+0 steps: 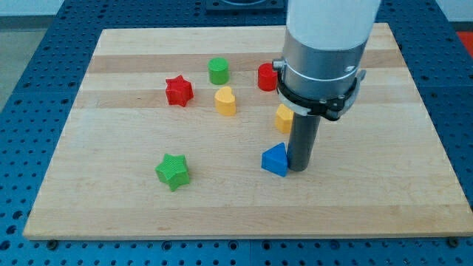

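Bright, even overhead light; soft short shadows under the blocks, faint sheen on the wooden board (111, 214), everything in sharp focus

The place looked like a robotics lab or test bench. A pale wooden board (244, 199), made of glued strips, lay flat on a blue metal table (22, 74) drilled with a regular grid of small holes, the kind of perforated plate used for bolting down equipment. A thick white and grey robot arm (325, 52) came down from the view's top, ringed by a black clamp (318, 100). Small, bright plastic blocks in plain shapes, such as a green star (173, 171) and a red star (179, 91), were scattered about like test pieces rather than household goods.
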`<action>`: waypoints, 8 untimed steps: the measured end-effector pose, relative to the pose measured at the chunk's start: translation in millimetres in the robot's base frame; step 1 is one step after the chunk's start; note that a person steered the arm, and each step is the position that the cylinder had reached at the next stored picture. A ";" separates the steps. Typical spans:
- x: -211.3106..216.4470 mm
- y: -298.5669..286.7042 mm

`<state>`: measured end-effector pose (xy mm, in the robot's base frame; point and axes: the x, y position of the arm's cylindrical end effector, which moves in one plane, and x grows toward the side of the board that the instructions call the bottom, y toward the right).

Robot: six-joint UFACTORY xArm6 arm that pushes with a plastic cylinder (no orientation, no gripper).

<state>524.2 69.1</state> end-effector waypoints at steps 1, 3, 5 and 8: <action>0.0 -7.9; 20.8 -20.4; 25.1 -43.1; 23.9 -53.3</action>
